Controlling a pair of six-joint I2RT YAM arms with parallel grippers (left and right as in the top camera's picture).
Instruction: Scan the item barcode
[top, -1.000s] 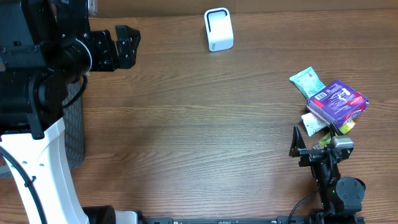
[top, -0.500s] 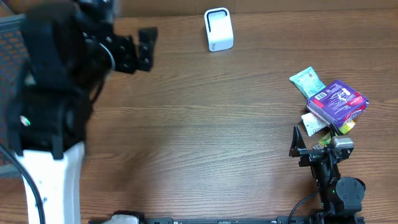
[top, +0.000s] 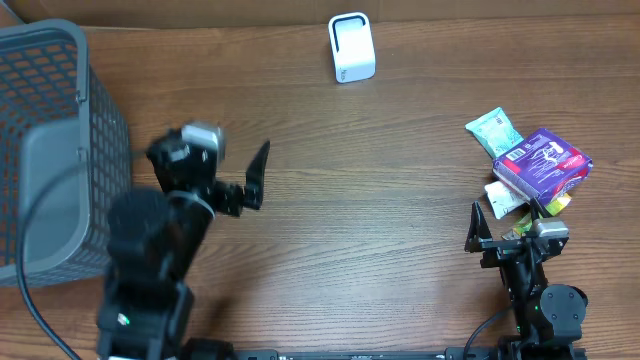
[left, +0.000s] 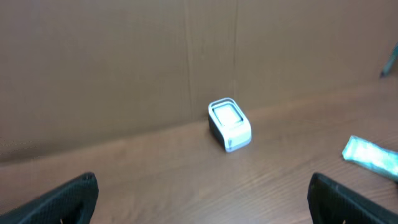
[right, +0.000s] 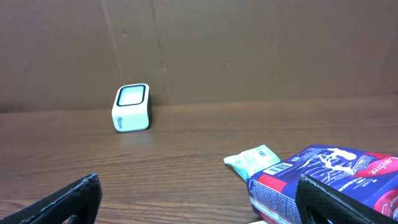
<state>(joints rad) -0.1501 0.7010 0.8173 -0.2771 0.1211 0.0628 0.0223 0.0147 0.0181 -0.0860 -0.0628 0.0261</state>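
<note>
- Two grippers stand with jaws spread wide and nothing between them. The right gripper (top: 508, 238) is at the near right edge, and the left gripper (top: 243, 188) is mid-left, near the basket (top: 60, 90).
- The purple packet (top: 543, 163) tops a small pile with a green sachet (top: 494, 130). It lies just ahead of the right gripper and slightly to its right, with its long axis running across the table.
- The right arm is clearly nearer to the pile. The scanner (top: 351, 47) stands well apart from it, farther back and to the left.
</note>
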